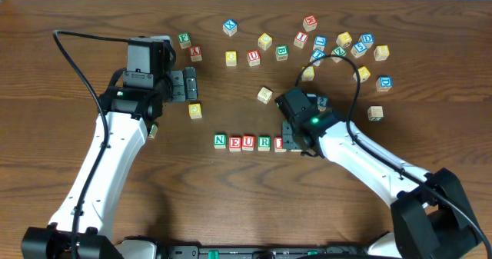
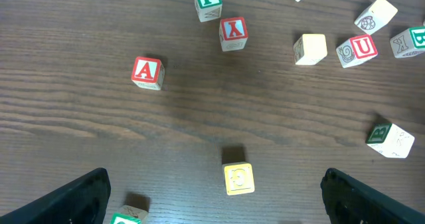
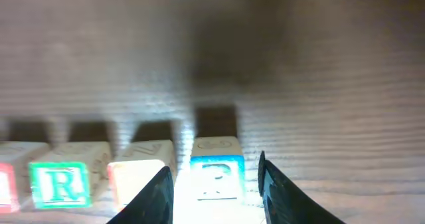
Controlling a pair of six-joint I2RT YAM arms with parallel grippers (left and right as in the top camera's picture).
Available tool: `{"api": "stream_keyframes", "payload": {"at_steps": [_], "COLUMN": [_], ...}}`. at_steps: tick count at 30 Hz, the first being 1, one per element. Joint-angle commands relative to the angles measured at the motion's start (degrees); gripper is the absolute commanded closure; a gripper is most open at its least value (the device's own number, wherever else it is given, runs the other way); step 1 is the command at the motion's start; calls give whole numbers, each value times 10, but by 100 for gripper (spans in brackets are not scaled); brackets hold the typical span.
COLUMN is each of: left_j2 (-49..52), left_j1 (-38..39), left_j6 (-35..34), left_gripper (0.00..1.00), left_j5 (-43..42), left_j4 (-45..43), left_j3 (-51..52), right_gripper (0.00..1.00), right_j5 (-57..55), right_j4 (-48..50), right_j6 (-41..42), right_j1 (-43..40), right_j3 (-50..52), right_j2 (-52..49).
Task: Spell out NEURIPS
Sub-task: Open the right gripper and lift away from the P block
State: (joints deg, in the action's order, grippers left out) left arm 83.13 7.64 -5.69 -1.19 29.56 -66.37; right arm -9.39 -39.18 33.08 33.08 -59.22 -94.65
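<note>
A row of letter blocks lies on the table: N [image 1: 220, 141], E [image 1: 234, 142], U [image 1: 248, 142], R [image 1: 264, 143] and a red-edged block [image 1: 280, 144]. My right gripper [image 1: 292, 141] is low over the row's right end. In the right wrist view its fingers [image 3: 216, 196] straddle a blue-lettered block [image 3: 216, 174] that rests on the table beside the red-edged block [image 3: 136, 181] and the R [image 3: 61, 183]. Small gaps show on both sides, so the jaws are open. My left gripper [image 1: 189, 84] is open and empty [image 2: 222, 207] above a yellow block [image 2: 238, 178].
Several loose letter blocks lie scattered at the back right [image 1: 344, 40]. Near my left gripper are a red A [image 2: 147, 72], a green F [image 2: 208, 2], a red X [image 2: 232, 32], a red U [image 2: 358, 49] and a green block [image 2: 126, 216].
</note>
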Motion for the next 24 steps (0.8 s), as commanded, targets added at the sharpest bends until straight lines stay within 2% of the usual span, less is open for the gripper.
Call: {"api": "stream_keyframes", "payload": {"at_steps": [1, 16, 24], "left_j2": [-9, -9, -9], "left_j1": [-2, -2, -2], "left_j6": [5, 5, 5], "left_gripper": [0, 0, 0], "left_j5": [3, 3, 3], "left_j4": [0, 0, 0], "left_j3": [-14, -14, -14], "right_gripper": [63, 56, 54], "right_j5": [-31, -45, -79], "right_j4": [-15, -48, -49], "right_j6": [-13, -56, -66], "right_j1": [2, -10, -32], "right_j3": [-41, -155, -162], "right_j2": [10, 10, 10]}}
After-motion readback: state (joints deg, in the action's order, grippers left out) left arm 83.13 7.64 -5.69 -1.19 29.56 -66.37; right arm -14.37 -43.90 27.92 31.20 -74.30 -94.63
